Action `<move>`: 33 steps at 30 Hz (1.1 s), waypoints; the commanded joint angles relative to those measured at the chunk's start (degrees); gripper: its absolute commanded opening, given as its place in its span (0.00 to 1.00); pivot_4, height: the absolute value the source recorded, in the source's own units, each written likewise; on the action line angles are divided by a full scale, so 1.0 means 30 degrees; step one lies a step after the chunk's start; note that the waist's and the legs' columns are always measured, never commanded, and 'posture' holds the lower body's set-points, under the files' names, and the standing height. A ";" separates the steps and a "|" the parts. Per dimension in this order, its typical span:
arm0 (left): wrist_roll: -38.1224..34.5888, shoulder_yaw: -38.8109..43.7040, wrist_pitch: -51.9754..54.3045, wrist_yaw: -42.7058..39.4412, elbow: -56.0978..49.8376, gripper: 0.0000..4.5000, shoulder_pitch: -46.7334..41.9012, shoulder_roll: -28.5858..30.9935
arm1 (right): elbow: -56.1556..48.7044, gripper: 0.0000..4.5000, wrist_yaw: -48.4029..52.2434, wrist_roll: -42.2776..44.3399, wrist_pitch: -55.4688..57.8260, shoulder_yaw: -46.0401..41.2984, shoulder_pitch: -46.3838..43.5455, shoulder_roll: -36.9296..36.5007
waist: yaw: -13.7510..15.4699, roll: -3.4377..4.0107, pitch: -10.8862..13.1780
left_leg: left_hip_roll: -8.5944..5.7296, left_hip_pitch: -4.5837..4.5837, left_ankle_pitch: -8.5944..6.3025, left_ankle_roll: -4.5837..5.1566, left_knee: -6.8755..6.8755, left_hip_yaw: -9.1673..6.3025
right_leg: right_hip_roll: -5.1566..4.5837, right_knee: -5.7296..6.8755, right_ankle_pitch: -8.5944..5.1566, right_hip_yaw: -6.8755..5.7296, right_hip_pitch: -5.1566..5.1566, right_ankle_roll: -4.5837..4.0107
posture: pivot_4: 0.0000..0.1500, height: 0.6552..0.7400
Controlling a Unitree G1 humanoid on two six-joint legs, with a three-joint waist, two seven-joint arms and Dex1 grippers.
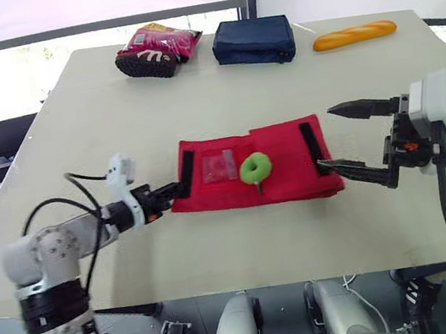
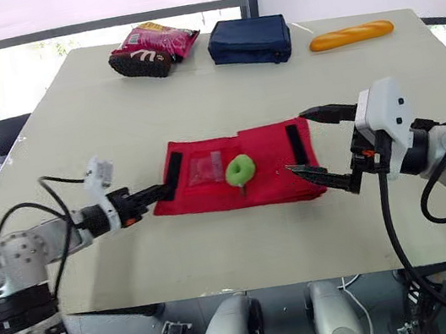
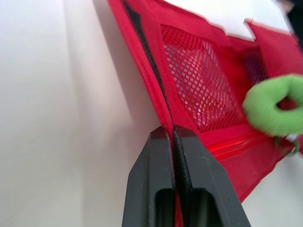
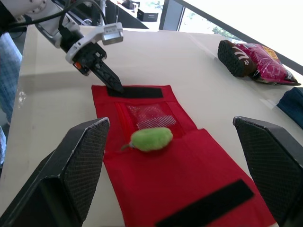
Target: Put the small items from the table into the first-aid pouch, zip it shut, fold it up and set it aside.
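The red pouch [image 1: 288, 169] lies flat and opened on the table [image 1: 69, 116]. Its long axis goes straight from the left gripper [image 1: 179, 189] to the right gripper [image 1: 324, 139], so each one has a short end just in front of its fingertips. The left gripper is closed: in its wrist view the fingers pinch the hem of its end, beside a black strip [image 1: 188, 168]. The right gripper is spread wide and holds nothing. Its lower finger reaches the end on its own side, but I cannot tell if it touches the cloth. The green ring [image 1: 255, 167] rests on top of the pouch, not inside, about halfway between the two grippers, just past the mesh pocket [image 1: 218, 166] from the left gripper. I judge the ring is the zip's pull and stays outside, and the free right gripper should take the pouch's end on its own side.
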 commanded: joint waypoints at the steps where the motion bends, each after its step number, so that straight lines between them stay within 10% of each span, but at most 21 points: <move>1: 0.0950 -0.1221 -0.1659 -0.2754 0.1253 0.00 -0.0238 0.1964 | 0.0263 1.00 0.0307 0.0002 0.0226 0.0598 -0.0781 0.0045 | 0.0003 0.0000 0.0000 | 0.0000 -0.0001 0.0000 0.0000 0.0000 0.0001 | -0.0003 -0.0008 0.0000 -0.0005 0.0002 0.0001 | 1.00 0.72; 4: 0.2277 -0.2855 -0.3372 -0.4611 0.2875 0.00 -0.1207 0.3075 | 0.1420 1.00 0.0478 -0.0708 0.0486 0.2265 -0.1726 0.0545 | -0.0002 -0.0001 0.0000 | -0.0001 -0.0002 -0.0001 0.0000 0.0000 0.0010 | -0.0017 -0.0015 0.0000 -0.0005 -0.0003 0.0000 | 1.00 0.72; 13: 0.3615 -0.5219 -0.6395 -1.0092 0.4516 0.00 -0.4208 0.4252 | 0.7645 0.02 0.1634 -0.6582 -0.2568 0.7411 -0.4718 0.3350 | -0.0004 -0.0015 0.0009 | -0.0019 -0.0044 -0.0002 0.0002 0.0000 0.0035 | -0.0025 -0.0022 0.0005 -0.0007 -0.0034 0.0000 | 1.00 0.72; 23: 0.1324 -0.4075 -0.6763 -1.4288 0.2328 0.00 -0.5190 0.4113 | 1.4503 0.02 0.3007 -1.0327 -0.6782 0.9340 -0.4895 0.6514 | -0.0139 -0.0027 0.0016 | -0.0014 -0.0048 -0.0001 0.0003 0.0000 0.0022 | -0.0013 -0.0016 0.0011 -0.0010 -0.0030 0.0014 | 1.00 0.72; 33: -0.0637 -0.4470 -0.5120 -1.2181 0.0476 0.00 -0.7621 0.0606 | 1.5681 0.02 0.2874 -1.1316 -0.7543 0.9209 -0.4813 0.8038 | -0.0342 -0.0041 0.0004 | 0.0000 0.0021 0.0013 -0.0016 0.0006 0.0011 | 0.0025 0.0051 0.0045 0.0009 0.0000 0.0074 | 1.00 0.72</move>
